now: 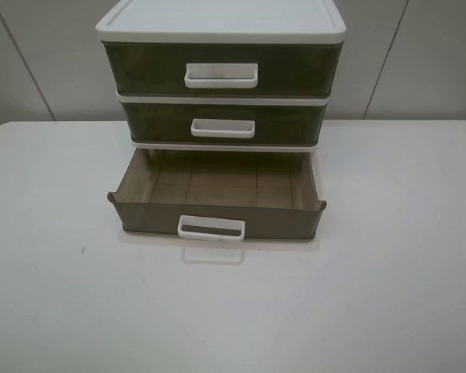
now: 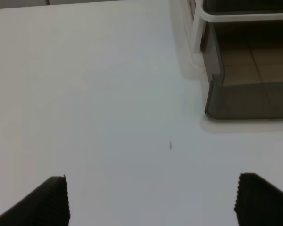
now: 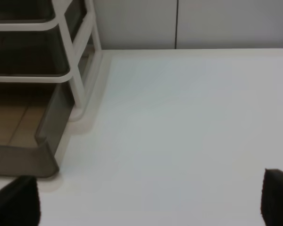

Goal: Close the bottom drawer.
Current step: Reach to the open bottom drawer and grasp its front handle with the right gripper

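The bottom drawer (image 1: 217,206) is seen pulled out over the table (image 1: 388,295), touched by neither arm.

The jaws of the left gripper (image 2: 153,200) are spread wide and nothing is held between them; the same is shown of the right gripper (image 3: 148,202). Bare tabletop is seen under both, with the drawer's left front corner ahead of the one and its right front corner close beside the other. The drawer, lowest of three, is drawn well forward of the cabinet (image 1: 217,19), its white handle (image 1: 210,228) facing out. If it is pushed at one corner only, it may be skewed and jammed; if pushed hard, the whole cabinet may be slid back across the smooth table instead.
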